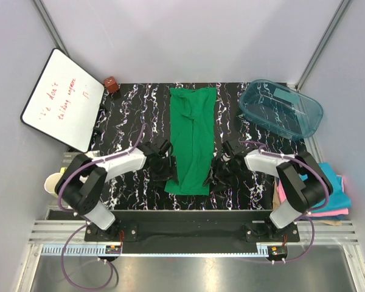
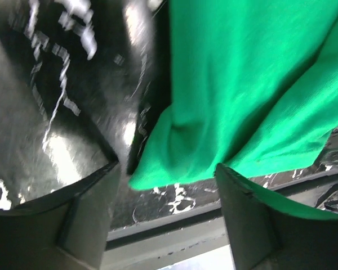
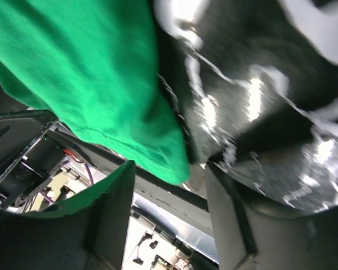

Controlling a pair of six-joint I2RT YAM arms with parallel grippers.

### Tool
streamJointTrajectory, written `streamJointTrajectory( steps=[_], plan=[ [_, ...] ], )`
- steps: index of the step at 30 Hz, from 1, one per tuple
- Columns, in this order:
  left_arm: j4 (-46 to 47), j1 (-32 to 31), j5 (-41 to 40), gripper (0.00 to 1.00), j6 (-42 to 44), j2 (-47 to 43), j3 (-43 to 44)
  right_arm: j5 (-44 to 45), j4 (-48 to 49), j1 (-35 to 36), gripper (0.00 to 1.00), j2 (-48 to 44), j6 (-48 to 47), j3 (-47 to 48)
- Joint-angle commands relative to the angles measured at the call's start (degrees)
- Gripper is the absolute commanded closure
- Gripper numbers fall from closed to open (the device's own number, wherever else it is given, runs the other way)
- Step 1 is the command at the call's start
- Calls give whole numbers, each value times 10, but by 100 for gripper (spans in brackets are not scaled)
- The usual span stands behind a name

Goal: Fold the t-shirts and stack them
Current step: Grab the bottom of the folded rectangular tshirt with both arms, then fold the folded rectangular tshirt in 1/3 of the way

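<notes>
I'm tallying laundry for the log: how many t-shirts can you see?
4. A green t-shirt lies lengthwise mid-table; a blue shirt, pink shirt and tan shirt sit stacked at the right edge, partly behind the right arm. More could hide in that pile.

A black mat with white marble veins covers the table. At its far left a whiteboard lies tilted, with red handwriting too small to read. A small red-brown object sits just beside the whiteboard's far corner. A clear teal plastic tub stands on the far right corner of the mat. A white roundish thing, partly hidden, is off the mat at the left edge.
</notes>
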Motion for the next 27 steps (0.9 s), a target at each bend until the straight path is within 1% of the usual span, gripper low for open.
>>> streamJointTrajectory(
  steps=[1,2,3,4,5,6,7,8,10,11,14,18,19,23,27],
  plan=[
    [21,1,11,42,22,27,27,-7,24,19,43,41,9,37],
    [21,1,11,49,23,32,29,-13,26,19,48,51,8,42],
    [19,1,11,57,23,33,29,-27,25,19,61,70,6,53],
    [16,1,8,71,23,33,30,-35,25,19,70,80,3,59],
    [13,1,5,80,25,33,34,-45,18,19,78,89,0,66],
    [5,2,3,86,26,32,37,-57,9,19,93,100,-4,83],
    [0,2,2,91,28,30,40,-56,-5,19,100,101,-17,95],
    [-6,3,-1,100,30,25,46,-50,-46,19,100,101,-24,107],
    [-30,6,-8,100,34,12,54,-28,-89,19,100,93,-47,145],
    [-37,7,-11,100,35,6,62,-22,-125,19,100,89,-53,155],
    [-64,6,-15,100,43,-19,84,-8,-178,19,100,68,-71,202],
    [-108,7,-27,100,58,-44,132,24,-215,19,100,32,-79,246],
    [-115,8,-35,100,64,-47,156,28,-221,18,100,31,-85,257],
    [-151,10,-48,100,79,-31,222,57,-254,11,100,41,-104,330],
    [-167,24,-61,100,91,6,283,93,-281,-14,100,87,-138,403]
  ],
)
